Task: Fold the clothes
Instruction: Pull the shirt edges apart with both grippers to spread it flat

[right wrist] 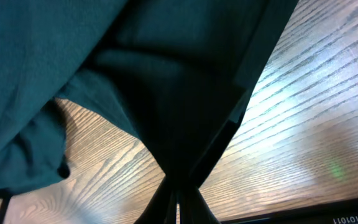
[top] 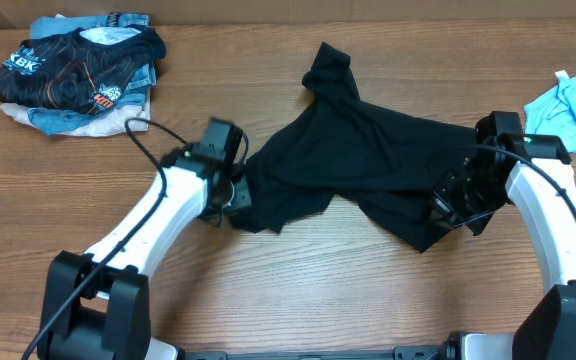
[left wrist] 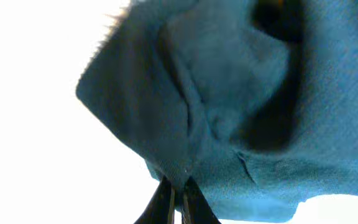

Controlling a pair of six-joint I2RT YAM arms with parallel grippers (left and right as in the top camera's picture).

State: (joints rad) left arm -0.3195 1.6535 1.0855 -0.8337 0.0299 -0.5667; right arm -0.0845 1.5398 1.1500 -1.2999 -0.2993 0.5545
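Here, left and right jaws clamp the black T-shirt (top: 368,150) lying crumpled on the wood-grain table (top: 318,290).

The plain black short-sleeved T-shirt of soft cloth (top: 358,150) looks matt. Its fine knit grain shows up close where it is pinched between the dark, smooth fingers (left wrist: 161,206) of the left gripper (top: 230,195), and it hangs in limp folds above the closed jaws of the right gripper (top: 446,208). Beneath and beside the right jaws, the brown wooden table (right wrist: 303,106) has a strong streaked grain, with a slight sheen where light catches it. Behind both sets of jaws, the white arm shells (top: 133,225) look like smooth, glossy plastic.
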